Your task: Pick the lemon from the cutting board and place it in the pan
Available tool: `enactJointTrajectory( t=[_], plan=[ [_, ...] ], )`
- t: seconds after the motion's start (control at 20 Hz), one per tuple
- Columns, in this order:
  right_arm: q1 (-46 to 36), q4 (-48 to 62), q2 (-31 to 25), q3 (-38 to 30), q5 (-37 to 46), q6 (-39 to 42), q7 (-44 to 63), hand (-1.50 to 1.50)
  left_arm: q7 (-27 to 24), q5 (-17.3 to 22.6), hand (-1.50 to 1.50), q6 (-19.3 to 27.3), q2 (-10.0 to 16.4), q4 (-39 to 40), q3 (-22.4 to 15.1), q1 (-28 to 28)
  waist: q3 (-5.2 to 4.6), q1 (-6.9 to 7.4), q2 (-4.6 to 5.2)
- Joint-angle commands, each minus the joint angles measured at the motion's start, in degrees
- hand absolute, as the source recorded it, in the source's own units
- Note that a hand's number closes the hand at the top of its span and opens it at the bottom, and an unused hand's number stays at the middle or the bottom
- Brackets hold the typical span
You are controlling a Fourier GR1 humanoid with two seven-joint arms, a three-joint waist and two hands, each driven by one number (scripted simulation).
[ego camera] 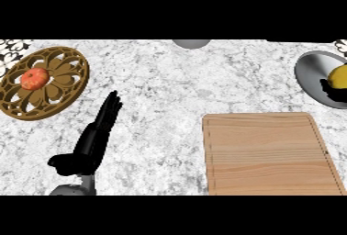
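The yellow lemon (339, 74) shows at the view's right edge, over the grey pan (313, 69), and is partly cut off by the frame. My right hand (333, 93) is at that same edge, its black fingers curled under and around the lemon. The wooden cutting board (271, 156) lies at the lower right with nothing on it. My left hand (97, 133) is open at the lower left, fingers straight and pointing away over the marble counter, far from board and pan.
An ornate round wooden trivet (64, 85) lies at the far left with a red-orange fruit (34, 78) on it. A grey round object (191, 43) peeks in at the counter's far edge.
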Motion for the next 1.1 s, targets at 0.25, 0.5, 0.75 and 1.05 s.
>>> enactJointTrajectory(
  t=[0.25, 0.5, 0.75, 1.05],
  plan=[
    [-14.5, 26.5, -9.4, -7.7, -2.8, -8.7, -10.3, 1.5, -0.2, -0.2, 0.0, -0.7, -1.1, 2.0, -0.6, -3.2, 0.13, 1.61, 0.8],
    [-16.2, 32.8, -11.9, -9.6, -3.6, -10.5, -14.8, 1.5, -1.2, -1.4, 0.0, 0.1, -2.7, 2.9, -2.2, -3.7, 0.29, 2.74, 1.56],
    [-14.2, 40.8, -13.5, -1.9, 5.0, -3.9, -6.6, -1.5, -1.2, -0.7, 0.0, -1.1, -1.6, 2.9, -1.4, -4.5, 0.09, 4.42, 2.46],
    [-18.0, 45.9, -12.9, -1.3, 4.6, 7.2, -7.6, -1.5, 0.4, -0.3, 0.0, -1.9, -1.9, 1.1, -2.7, -3.8, 0.43, 5.04, 2.07]
  ],
)
